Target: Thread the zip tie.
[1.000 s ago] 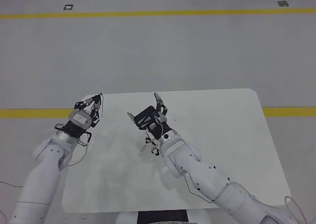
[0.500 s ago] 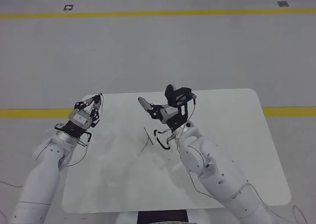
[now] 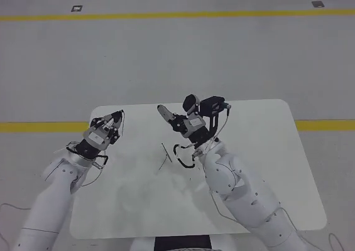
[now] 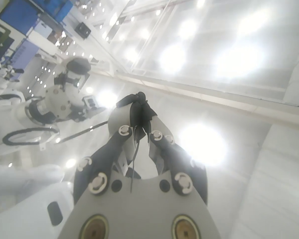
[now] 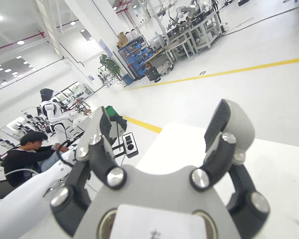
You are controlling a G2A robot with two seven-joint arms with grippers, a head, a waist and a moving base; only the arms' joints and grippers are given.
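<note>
Black zip tie (image 4: 135,150) clamped in my left tool (image 4: 139,108), above bench (image 3: 259,163) left edge. Right tool (image 5: 163,115) jaws apart, empty, over bench middle. Threading not begun, I judge; next: catch tail, steer into head.

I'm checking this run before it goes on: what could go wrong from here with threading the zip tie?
1. The left gripper pinches the zip tie only at its fingertips, so the thin strap could twist or slip.
2. The right gripper is open and empty, so nothing steadies the strap's free length.
3. A thin dark strip lies flat on the table. It may be hard to pinch up.
</note>
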